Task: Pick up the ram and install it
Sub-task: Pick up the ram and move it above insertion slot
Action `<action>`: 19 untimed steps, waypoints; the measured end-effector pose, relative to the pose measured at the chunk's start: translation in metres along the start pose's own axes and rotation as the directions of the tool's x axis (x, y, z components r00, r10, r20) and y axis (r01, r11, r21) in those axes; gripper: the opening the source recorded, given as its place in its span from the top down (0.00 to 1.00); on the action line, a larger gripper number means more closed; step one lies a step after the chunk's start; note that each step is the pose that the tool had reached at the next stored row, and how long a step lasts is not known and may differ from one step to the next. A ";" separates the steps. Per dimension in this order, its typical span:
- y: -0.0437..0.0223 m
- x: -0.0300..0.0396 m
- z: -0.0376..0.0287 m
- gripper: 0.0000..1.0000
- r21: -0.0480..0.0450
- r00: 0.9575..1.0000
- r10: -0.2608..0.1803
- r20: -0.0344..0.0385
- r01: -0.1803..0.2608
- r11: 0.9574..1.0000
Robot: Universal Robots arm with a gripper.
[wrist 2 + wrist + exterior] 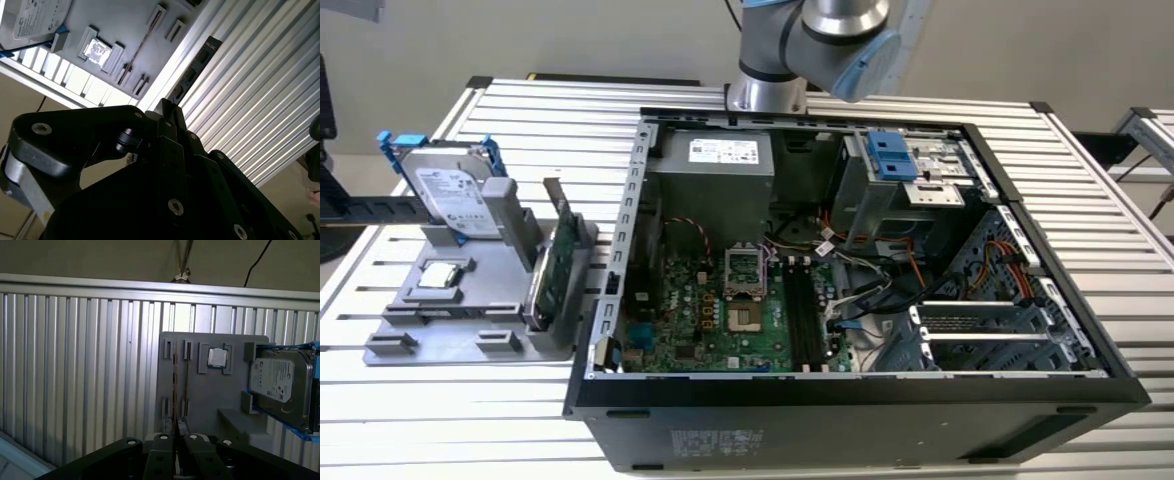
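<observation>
Slatted metal table (454, 430), cut off at the frame edges, carrying everything else. Open black case (881, 430) lying on its side. Pale label on its near wall and another on the grey power supply (714, 185), text on both cannot be made out. Green motherboard (700, 325) inside, partly hidden under cables. Arm (834, 40) above the case's far side, cut off at the frame top. Grey holder (454, 310) just beside the case, on the exterior view's left. Hard drive (454, 190) with blue rails propped at the holder's far end, white label on it, print cannot be made out. Green card (550, 275) upright on edge in a slot on the holder's case side. Another ram stick apparently still in the holder, on edge in the neighbouring slot between green card and chip. Shows as a thin dark strip edge-on in the first wrist view, label hidden, hard to tell from the card's edge. Small silver chip (443, 275) flat in a pocket between hard drive and slots. Gripper (175, 426) well apart from the holder, fingers closed on the ram, a dark stick jutting out past the tips
</observation>
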State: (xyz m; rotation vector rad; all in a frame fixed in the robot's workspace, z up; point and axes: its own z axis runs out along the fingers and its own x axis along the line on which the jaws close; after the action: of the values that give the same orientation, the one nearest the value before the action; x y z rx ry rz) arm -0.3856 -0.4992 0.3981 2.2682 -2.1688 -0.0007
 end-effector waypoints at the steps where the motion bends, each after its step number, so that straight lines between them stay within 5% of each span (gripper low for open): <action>1: -0.0009 0.0001 0.0001 1.00 0.000 1.000 0.000 0.000 0.000 1.000; 19: -0.0154 0.0007 0.0000 1.00 0.000 1.000 0.000 0.000 0.000 1.000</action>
State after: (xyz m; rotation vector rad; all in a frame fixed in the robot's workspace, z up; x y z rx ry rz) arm -0.3701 -0.4992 0.3980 2.2682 -2.1688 -0.0007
